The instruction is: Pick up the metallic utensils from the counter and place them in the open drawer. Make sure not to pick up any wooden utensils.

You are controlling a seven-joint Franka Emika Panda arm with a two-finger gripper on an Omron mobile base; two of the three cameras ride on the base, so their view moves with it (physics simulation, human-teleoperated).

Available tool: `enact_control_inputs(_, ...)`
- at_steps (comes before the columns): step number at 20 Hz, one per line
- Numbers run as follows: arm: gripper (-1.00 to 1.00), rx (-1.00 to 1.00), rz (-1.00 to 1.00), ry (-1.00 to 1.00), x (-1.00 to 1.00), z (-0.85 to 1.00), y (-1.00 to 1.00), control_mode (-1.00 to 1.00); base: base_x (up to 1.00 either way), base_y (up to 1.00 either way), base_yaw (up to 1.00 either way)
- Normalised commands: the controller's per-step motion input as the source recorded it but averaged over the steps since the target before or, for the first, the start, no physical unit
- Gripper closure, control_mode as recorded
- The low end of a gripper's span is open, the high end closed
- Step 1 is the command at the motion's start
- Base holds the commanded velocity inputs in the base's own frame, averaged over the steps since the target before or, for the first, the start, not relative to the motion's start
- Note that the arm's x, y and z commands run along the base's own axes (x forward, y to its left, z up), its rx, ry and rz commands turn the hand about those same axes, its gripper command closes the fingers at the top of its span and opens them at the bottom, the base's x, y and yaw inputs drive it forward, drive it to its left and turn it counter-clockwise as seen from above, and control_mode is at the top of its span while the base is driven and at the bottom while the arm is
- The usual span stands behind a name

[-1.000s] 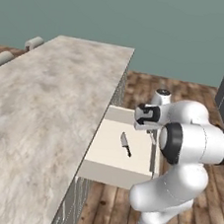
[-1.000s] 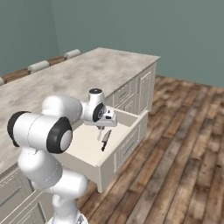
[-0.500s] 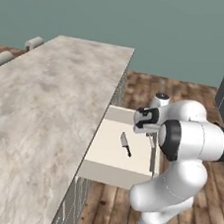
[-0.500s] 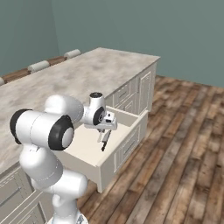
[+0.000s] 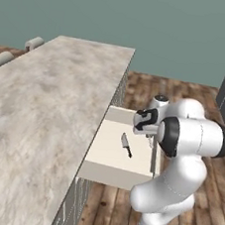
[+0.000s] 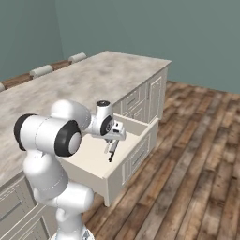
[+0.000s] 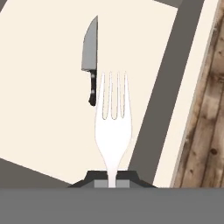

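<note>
Fork (image 5: 151,141) in left base view mostly hidden behind arm, thin sliver beside hand over drawer (image 5: 108,174). Knife (image 5: 126,145) flat on drawer floor, blade toward counter (image 5: 40,110). Scene as half second ago; arm barely shifted.

Right base view: gripper (image 6: 111,146) over drawer (image 6: 136,157), fork (image 6: 112,151) hanging tines down, hard to make out. Hand slightly lower than before.

Hand view: jaws shut on fork (image 7: 113,127) handle; white, four tines, handle end hidden. Knife (image 7: 90,59) below, silver blade, black handle, left of tines.
</note>
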Motion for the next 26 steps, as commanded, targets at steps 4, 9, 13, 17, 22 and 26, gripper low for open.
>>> enact_control_inputs(4, 1.00, 0.00, -0.04, 0.00, 0.21, -0.18, 0.00, -1.00, 0.00, 0.00, 0.00)
enact_control_inputs(9, 1.00, 0.00, -0.01, 0.00, 0.24, -0.23, 0.00, -1.00, 0.00, 0.00, 0.00)
enact_control_inputs(13, 1.00, 0.00, 0.00, 0.00, 0.25, -0.24, 0.00, -1.00, 0.00, 0.00, 0.00)
enact_control_inputs(17, 1.00, 0.00, 0.00, 0.00, 0.24, -0.28, 0.00, -1.00, 0.00, 0.00, 0.00)
enact_control_inputs(22, 1.00, 0.00, 0.00, 0.00, 0.23, -0.32, -0.07, -1.00, 0.00, 0.00, 0.00)
enact_control_inputs(26, 1.00, 0.00, 0.00, -0.01, 0.19, -0.30, -0.15, -1.00, 0.00, 0.00, 0.00)
